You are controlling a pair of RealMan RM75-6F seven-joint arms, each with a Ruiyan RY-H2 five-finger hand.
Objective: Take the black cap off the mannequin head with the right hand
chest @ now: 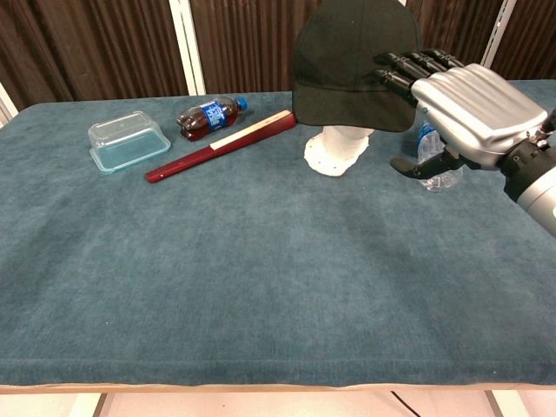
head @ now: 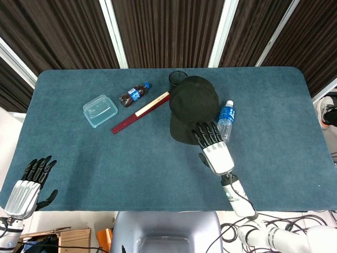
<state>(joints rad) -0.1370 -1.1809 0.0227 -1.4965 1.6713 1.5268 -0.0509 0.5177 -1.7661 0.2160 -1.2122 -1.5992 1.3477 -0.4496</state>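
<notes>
The black cap (head: 192, 105) sits on the white mannequin head (chest: 340, 149), whose neck and base show under the brim in the chest view; the cap (chest: 352, 61) has its brim facing the table's front. My right hand (head: 213, 145) is raised just in front of the brim, fingers stretched toward it, with the fingertips (chest: 404, 65) at the brim's right edge. Whether they touch it I cannot tell. It holds nothing. My left hand (head: 29, 184) hovers open at the front left corner of the table, far from the cap.
A clear water bottle (head: 226, 120) lies right of the cap, close to my right hand. A dark red folded fan (head: 140, 112), a cola bottle (head: 134, 95) and a clear plastic box (head: 100, 110) lie to the left. A black cup (head: 177, 78) stands behind the cap.
</notes>
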